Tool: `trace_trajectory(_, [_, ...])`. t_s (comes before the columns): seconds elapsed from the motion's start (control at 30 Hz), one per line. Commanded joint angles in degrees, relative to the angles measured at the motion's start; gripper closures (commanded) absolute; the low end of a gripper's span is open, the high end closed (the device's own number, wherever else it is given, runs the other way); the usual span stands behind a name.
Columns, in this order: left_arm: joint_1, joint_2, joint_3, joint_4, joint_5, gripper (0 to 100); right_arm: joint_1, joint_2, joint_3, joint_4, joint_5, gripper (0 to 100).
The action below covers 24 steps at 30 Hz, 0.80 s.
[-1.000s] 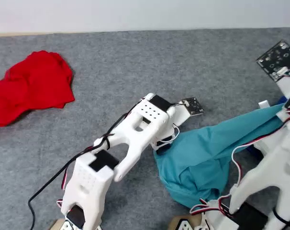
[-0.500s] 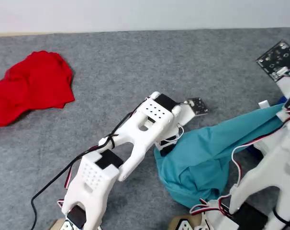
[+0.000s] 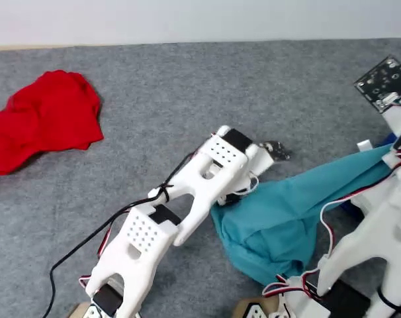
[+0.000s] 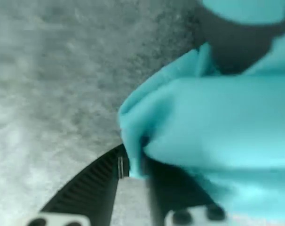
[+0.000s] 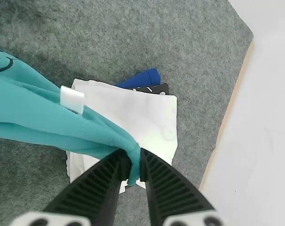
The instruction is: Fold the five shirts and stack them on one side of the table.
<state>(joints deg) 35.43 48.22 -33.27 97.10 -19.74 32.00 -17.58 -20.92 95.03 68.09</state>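
Observation:
A teal shirt stretches from the mat up to the right, held at both ends. My left gripper is shut on a bunched edge of the teal shirt, low over the grey mat near the table's middle. My right gripper is shut on the other end of the teal shirt and holds it raised at the right side. Under it lies a folded white shirt on a blue shirt. A crumpled red shirt lies at the far left.
The grey mat covers the table, with bare room between the red shirt and the arms. In the right wrist view the mat's edge runs close beside the stack, with a pale surface beyond.
The left gripper has closed on the teal shirt's edge. The right arm has kept still.

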Motion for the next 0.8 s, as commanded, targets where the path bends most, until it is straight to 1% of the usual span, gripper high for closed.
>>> trace_trajectory(0.0, [0.09, -2.02, -6.02, 2.2, 1.58, 100, 0.48, -0.57, -0.7, -1.63, 0.26, 98.8])
trace_trajectory(0.1, [-0.53, -4.92, -9.19, 3.34, 3.6, 100, 0.48, -0.66, -0.88, -1.63, 0.26, 98.8])
trace_trajectory(0.17, [-2.55, -7.82, -9.98, 3.34, 6.24, 100, 0.48, -0.66, -2.2, -1.63, 0.26, 98.8])
trace_trajectory(0.3, [-9.85, -16.09, -10.07, 3.43, 11.43, 100, 0.04, -0.57, -3.78, -1.63, 0.26, 98.8])
trace_trajectory(0.4, [-14.07, -26.55, -12.0, 3.34, 12.31, 100, -1.19, -0.66, -3.96, -1.45, -0.53, 98.8])
trace_trajectory(0.53, [-15.38, -38.77, -17.71, 1.67, 12.31, 100, -5.32, -2.86, -3.6, -0.84, -7.91, 98.8])
trace_trajectory(0.63, [-15.56, -44.04, -20.62, 1.41, 12.31, 99, -10.51, -4.88, -3.6, 1.27, -13.54, 98.8])
trace_trajectory(0.77, [-18.9, -49.67, -23.6, 1.23, 12.31, 99, -15.69, -6.99, -3.6, 2.51, -21.89, 98.8])
